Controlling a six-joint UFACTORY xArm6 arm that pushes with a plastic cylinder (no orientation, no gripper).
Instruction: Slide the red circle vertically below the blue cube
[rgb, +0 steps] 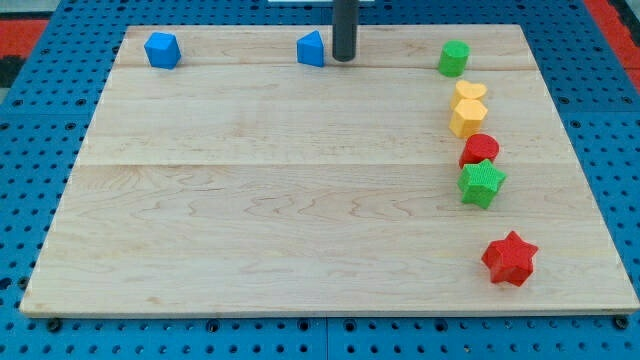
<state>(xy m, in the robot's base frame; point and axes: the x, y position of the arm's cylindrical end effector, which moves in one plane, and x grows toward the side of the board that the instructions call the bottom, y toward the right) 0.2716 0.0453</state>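
Note:
The red circle (478, 149) lies at the view's right, touching the green star (482, 183) just below it and close under the yellow hexagon (467, 117). The blue cube (161, 50) sits at the view's top left. My tip (343, 57) is at the view's top centre, right beside a second blue block (312, 49) on its left, far from the red circle.
A yellow heart (470, 92) sits above the yellow hexagon. A green cylinder (453, 58) is at the top right. A red star (510, 258) lies at the lower right. The wooden board (250, 200) rests on a blue pegboard.

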